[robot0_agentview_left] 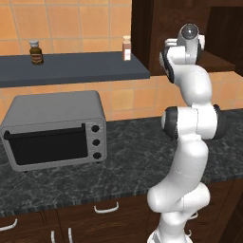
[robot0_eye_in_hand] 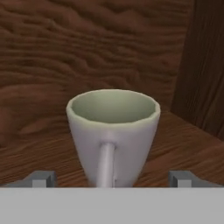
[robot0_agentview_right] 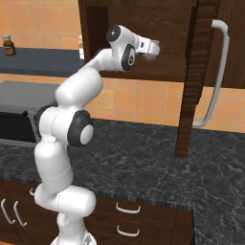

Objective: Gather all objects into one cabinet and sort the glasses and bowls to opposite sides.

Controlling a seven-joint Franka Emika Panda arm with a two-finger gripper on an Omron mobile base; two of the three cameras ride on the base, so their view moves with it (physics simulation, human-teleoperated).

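One cream mug (robot0_eye_in_hand: 113, 133) upright, gripper (robot0_eye_in_hand: 112, 178) spread wide

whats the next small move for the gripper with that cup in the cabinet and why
Probably ease the gripper forward and close. The grey cup stands upright on the cabinet's wooden shelf, its handle facing the hand, and the fingertips sit spread either side of its base, not touching it.

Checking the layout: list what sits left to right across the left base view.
Brown spice jar on the shelf → toaster oven on the counter → pale spice jar → robot arm.
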